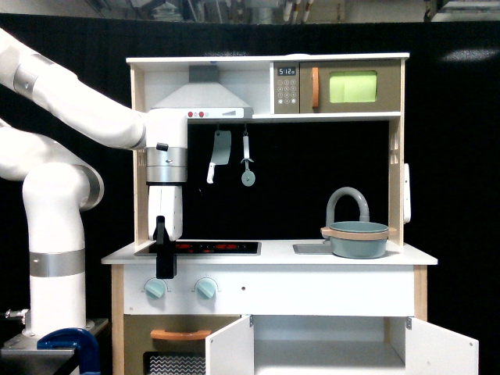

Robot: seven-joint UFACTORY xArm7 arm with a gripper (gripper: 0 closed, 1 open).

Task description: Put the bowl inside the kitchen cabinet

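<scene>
The grey-blue bowl (355,239) with a tan rim band stands upright in the sink on the right side of the toy kitchen's counter, under the grey faucet (348,200). The kitchen cabinet (328,345) is below the counter; both its white doors (230,349) (442,349) are swung open and its pale interior shows. My gripper (165,269) hangs straight down at the counter's front left edge, beside the stove and far to the left of the bowl. Its black fingers read as one dark shape, so their spacing is unclear. Nothing shows in them.
A black stovetop (211,247) and one teal knob (206,288) lie between gripper and bowl. A toy cleaver (220,153) and a utensil (248,169) hang under the hood. The oven with an orange handle (181,334) is left of the cabinet, and the microwave (351,87) is up top.
</scene>
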